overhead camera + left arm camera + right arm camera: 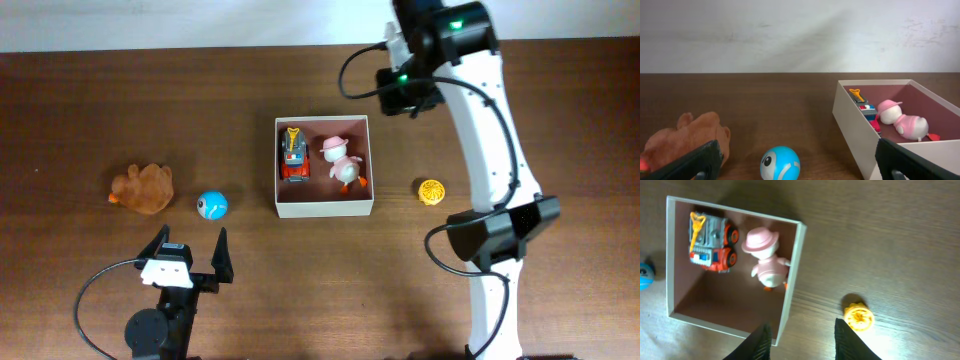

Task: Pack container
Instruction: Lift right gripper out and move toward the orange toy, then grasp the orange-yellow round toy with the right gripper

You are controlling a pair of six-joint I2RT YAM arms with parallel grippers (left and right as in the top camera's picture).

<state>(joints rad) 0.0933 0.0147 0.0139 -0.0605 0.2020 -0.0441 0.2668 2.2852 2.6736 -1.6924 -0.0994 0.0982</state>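
- While the box (325, 208) sits mid-frame in the overhead view, the left pincer (190, 248) and right pincer (804, 342) both gape empty.
- Best centre the right one over the yellow ball (858, 318), lower right, before closing.

The box (325, 209) sits mid-tabletop (100, 100).
Inside, truck (292, 155) left of duck (341, 162); ball (212, 205) and plush (142, 188) left of the box, round toy (431, 192) right.

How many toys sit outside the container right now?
3: the brown plush and blue ball left of the container, the yellow toy right of it. None looks hidden.
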